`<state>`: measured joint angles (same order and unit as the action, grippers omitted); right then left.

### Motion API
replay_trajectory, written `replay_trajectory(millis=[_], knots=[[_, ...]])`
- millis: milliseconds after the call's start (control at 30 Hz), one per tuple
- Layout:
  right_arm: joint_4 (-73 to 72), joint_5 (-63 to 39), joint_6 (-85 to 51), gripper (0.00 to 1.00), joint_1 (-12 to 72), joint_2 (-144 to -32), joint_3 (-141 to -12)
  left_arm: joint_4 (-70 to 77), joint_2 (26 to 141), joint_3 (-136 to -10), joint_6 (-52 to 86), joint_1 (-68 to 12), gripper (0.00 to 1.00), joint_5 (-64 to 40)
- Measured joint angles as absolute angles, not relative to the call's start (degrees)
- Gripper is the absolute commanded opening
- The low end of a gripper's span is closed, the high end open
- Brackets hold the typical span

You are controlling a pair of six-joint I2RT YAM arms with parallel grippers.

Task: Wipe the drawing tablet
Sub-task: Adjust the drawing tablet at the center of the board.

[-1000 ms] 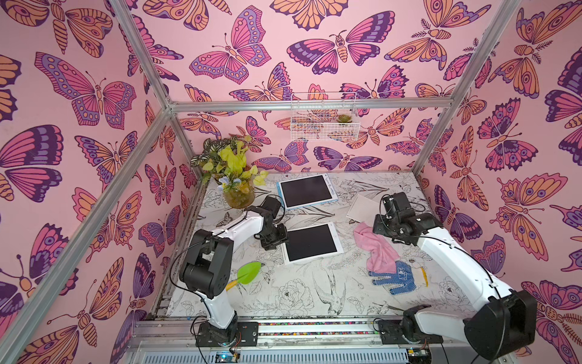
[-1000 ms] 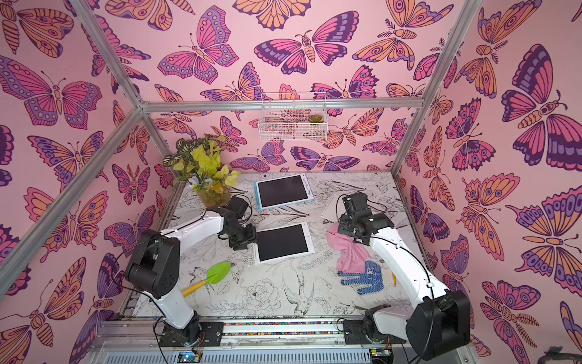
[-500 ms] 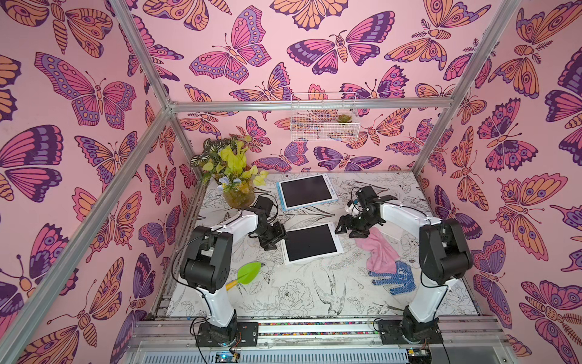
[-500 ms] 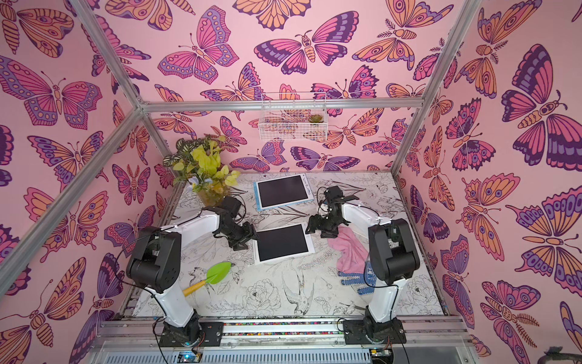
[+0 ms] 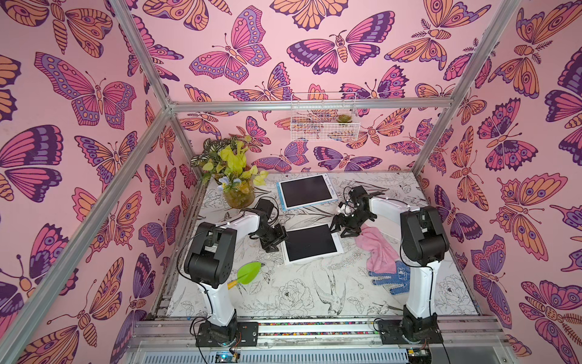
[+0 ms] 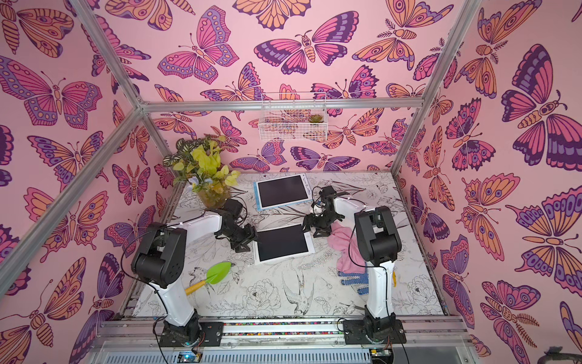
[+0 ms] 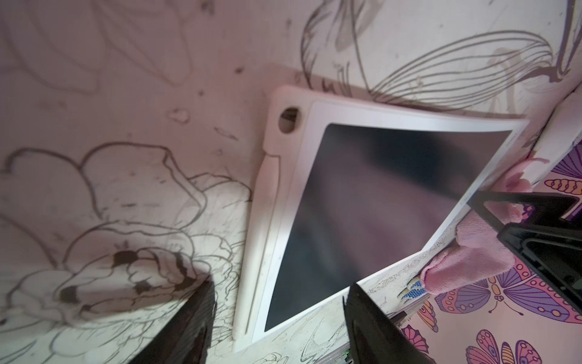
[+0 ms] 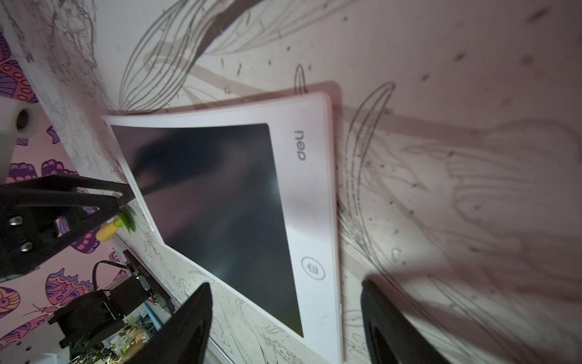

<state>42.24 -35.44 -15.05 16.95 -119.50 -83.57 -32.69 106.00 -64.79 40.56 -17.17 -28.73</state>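
The drawing tablet (image 5: 311,242) (image 6: 282,243) lies flat mid-table, white frame, dark blank screen. My left gripper (image 5: 277,239) (image 6: 247,241) sits low at its left edge, open. In the left wrist view the fingers of this gripper (image 7: 282,283) straddle a tablet (image 7: 362,205) corner beside the white stylus (image 7: 261,236). My right gripper (image 5: 341,225) (image 6: 315,225) is at the tablet's far right corner, open and empty. In the right wrist view that gripper (image 8: 286,282) straddles the tablet (image 8: 220,205) edge near its round button. A pink cloth (image 5: 378,249) (image 6: 346,249) lies loose right of the tablet.
A second tablet in a blue case (image 5: 307,191) lies at the back. A potted plant (image 5: 234,176) stands back left. A green trowel (image 5: 247,274) lies front left, and a blue-dotted glove (image 5: 392,279) under the cloth's near end. A wire basket (image 5: 324,121) hangs on the back wall.
My right arm has swung left from beside the pink cloth to the tablet's right corner, and its jaws widened. My left gripper stayed at the tablet's left edge, opening slightly.
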Motion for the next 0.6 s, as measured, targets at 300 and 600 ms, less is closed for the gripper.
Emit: replay_trajectory(millis=[300, 600], knots=[[42.6, -42.5, -12.5, 0.72, 16.5, -120.5, -82.6, -30.3, 106.6, -64.3, 41.9, -16.6, 0.68, -31.8], [37.5, -50.3, -15.6, 0.64, 16.3, -115.3, -74.5, -26.8, 107.7, -64.3, 42.9, -16.5, 0.68, -35.2]])
